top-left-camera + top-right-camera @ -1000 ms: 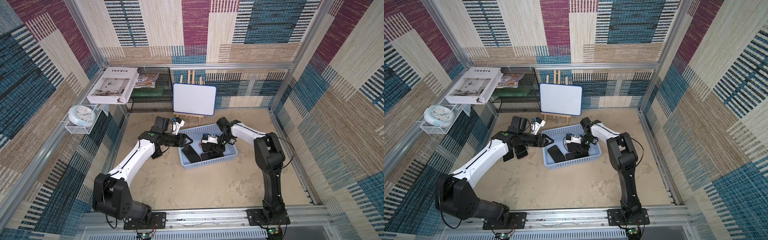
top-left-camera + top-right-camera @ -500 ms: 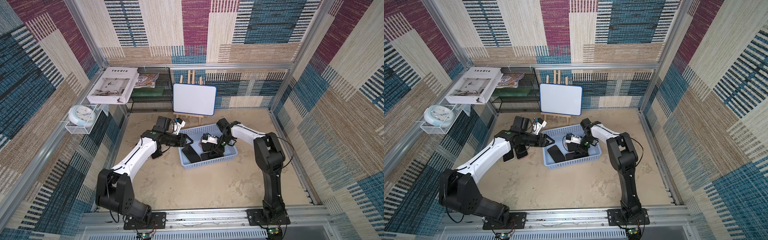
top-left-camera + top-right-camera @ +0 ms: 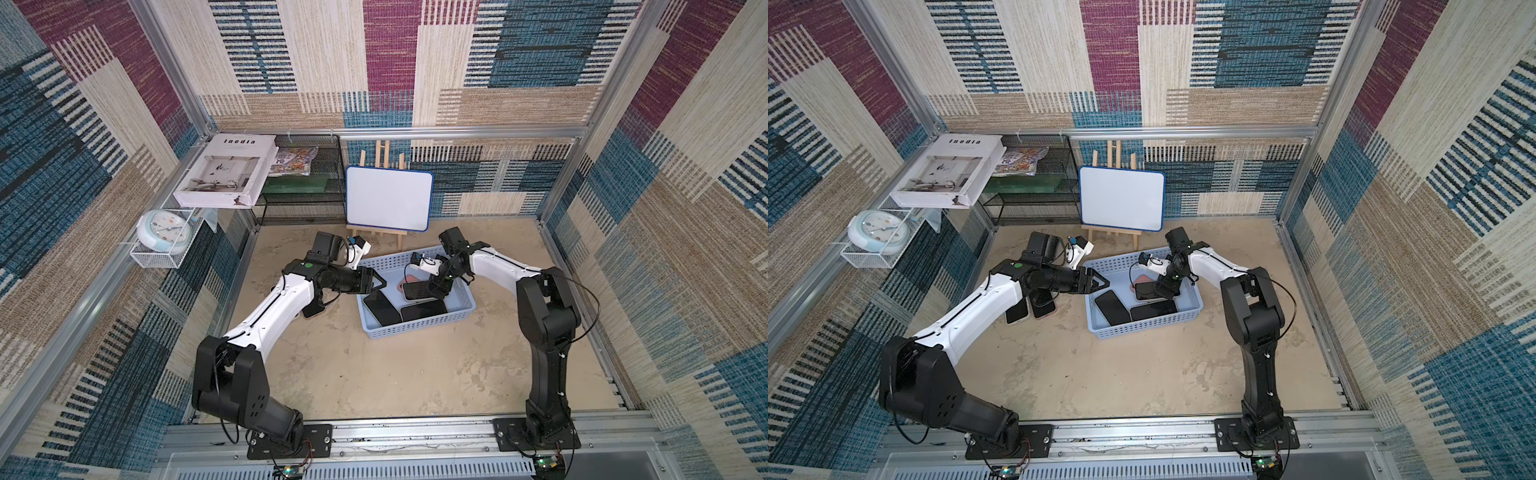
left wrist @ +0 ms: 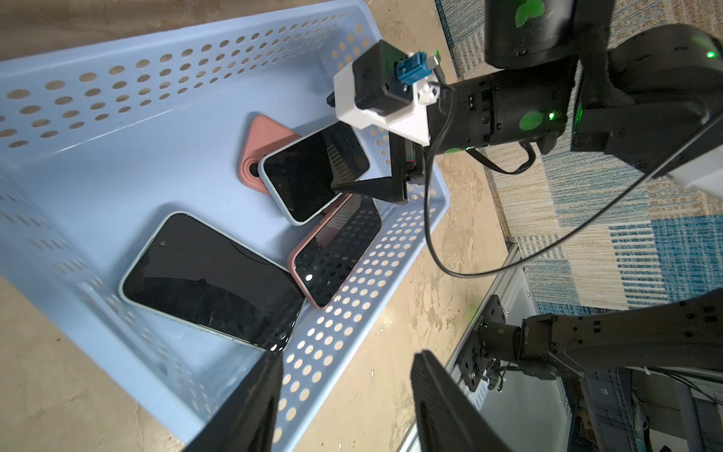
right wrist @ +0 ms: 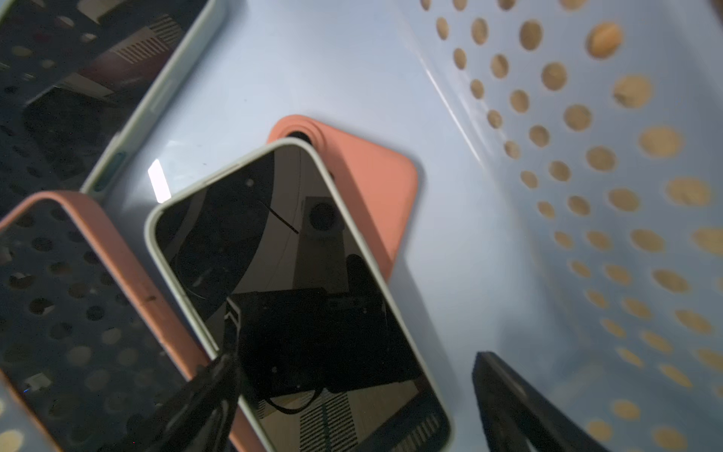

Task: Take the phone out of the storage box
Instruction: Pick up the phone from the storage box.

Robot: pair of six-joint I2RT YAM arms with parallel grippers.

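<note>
Four phones lie in the storage box (image 3: 415,327) on the table (image 3: 374,374): nearest me a pink-cased phone (image 4: 336,250) and a mint-cased phone (image 4: 207,281), both screen up, and behind them a pale-cased phone (image 4: 309,172) propped screen up across a salmon-cased phone (image 4: 262,148) lying face down. My right gripper (image 5: 354,364) sits inside the box, its jaws spread wide to either side of the pale-cased phone and not clamped on it. My left gripper (image 4: 348,356) hangs over the box's corner on my left, jaws apart and empty. Farthest back, a whiteboard (image 3: 388,198) stands on a wooden easel (image 3: 376,232).
</note>
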